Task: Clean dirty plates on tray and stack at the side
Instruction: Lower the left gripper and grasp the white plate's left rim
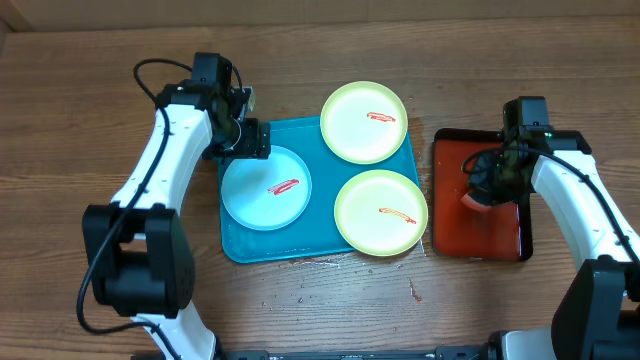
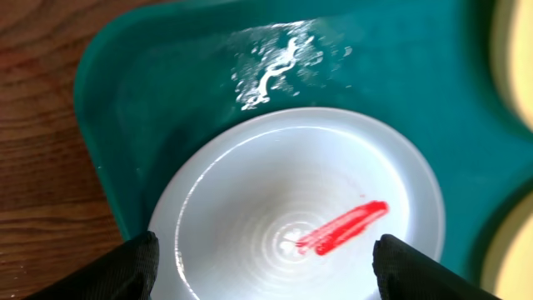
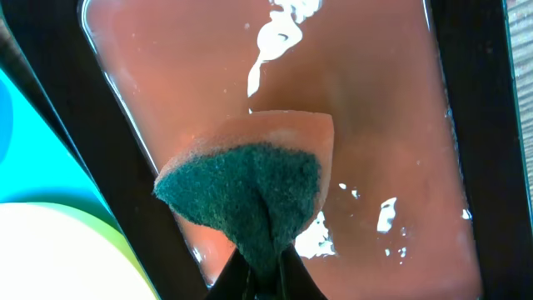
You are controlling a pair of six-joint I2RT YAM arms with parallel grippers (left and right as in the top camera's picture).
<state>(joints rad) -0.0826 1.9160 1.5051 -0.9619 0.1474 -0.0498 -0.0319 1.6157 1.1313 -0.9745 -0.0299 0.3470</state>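
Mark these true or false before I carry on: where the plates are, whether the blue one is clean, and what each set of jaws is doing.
1. The blue plate and both yellow-green plates lie on the teal tray. True.
2. The blue plate is clean. False: a red smear crosses it.
3. The left jaws are shut on the blue plate. False: they stand open above it.
4. The right jaws pinch a sponge over the red tray. True.
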